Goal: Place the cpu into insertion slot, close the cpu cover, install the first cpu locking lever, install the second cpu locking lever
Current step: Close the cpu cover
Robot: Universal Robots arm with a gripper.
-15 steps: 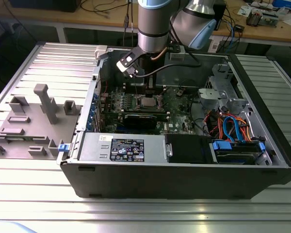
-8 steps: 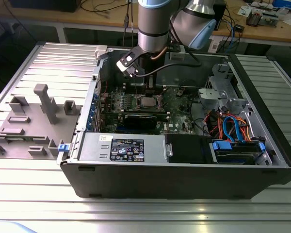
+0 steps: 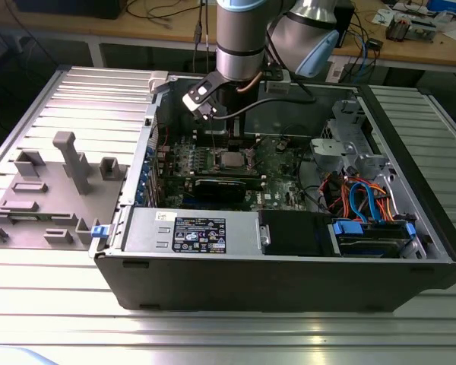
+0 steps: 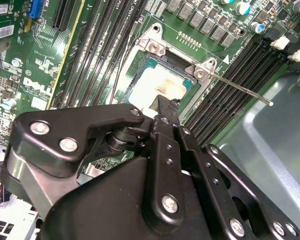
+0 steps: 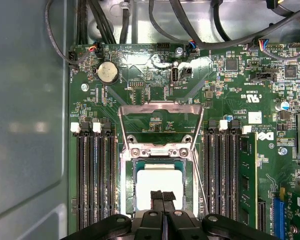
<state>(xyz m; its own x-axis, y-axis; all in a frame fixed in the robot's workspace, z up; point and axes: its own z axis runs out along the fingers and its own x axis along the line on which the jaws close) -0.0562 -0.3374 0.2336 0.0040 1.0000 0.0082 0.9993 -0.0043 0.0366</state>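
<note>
Pale silver-grey on top, the cpu (image 5: pixel 159 181) lies flat in the insertion slot (image 5: pixel 127 185), near the middle of the green motherboard (image 5: pixel 155 85). In the exterior view it shows as a small light square (image 3: pixel 232 160) deep inside the open computer case (image 3: pixel 251 281). The cpu cover (image 5: pixel 160 106) is raised, hinged at the far edge of the slot, and the board shows through its large window. A thin metal locking lever (image 4: pixel 242 91) sticks out free from one corner of the slot and is not latched down. The gripper (image 5: pixel 162 196) hangs directly over the chip, its two black fingers (image 5: pixel 156 196) pressed together with nothing between them; whether the tips touch the metal top cannot be told. In the second wrist view the gripper (image 4: pixel 166 107) ends at the edge of the chip (image 4: pixel 157 87). Long black memory slots (image 5: pixel 95 175) run along both sides of the socket, and a round coin battery (image 5: pixel 108 72) sits farther off on the board. The arm (image 3: pixel 239 38) comes down into the case from the far side. A labelled metal box (image 3: pixel 197 232) fills the near wall, and blue and orange cables (image 3: pixel 361 201) lie at the exterior view's right. The case rests on a ribbed metal table (image 3: pixel 30 304), with a grey fixture plate (image 3: pixel 53 190) beside it at the exterior view's left.
</note>
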